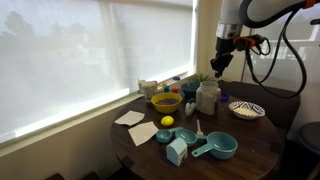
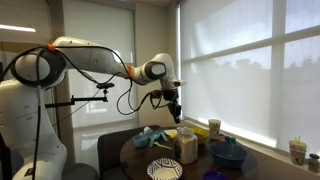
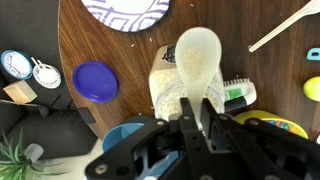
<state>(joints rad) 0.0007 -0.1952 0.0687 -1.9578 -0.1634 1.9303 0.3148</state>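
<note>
Spoon (image 3: 197,55), white with a broad oval bowl, is clamped by its handle between the fingers of the tool (image 3: 197,108). In the wrist view the bowl juts out ahead of the fingers and looks dusted with pale grains. The spoon hangs in the air directly over an open jar (image 3: 178,95) of pale contents, which stands toward the middle of the round dark wooden counter (image 3: 105,45). Spoon and jar are apart.

Just beside the jar on the counter lies a flat blue lid (image 3: 95,80). Farther off, near the counter's edge, sits a patterned plate (image 3: 125,10).

In both exterior views the tool (image 1: 219,68) (image 2: 175,113) points straight down, just above the jar (image 1: 207,97) (image 2: 186,147); the spoon is too small to make out there. In an exterior view the white arm (image 2: 95,58) rises from its base beside the counter, reaches level toward the window, then bends sharply down at the wrist. A yellow bowl (image 1: 165,101) stands near the window-side edge, and teal measuring cups (image 1: 222,147) lie by the opposite edge. Lowered blinds (image 1: 90,55) cover the window beyond.
</note>
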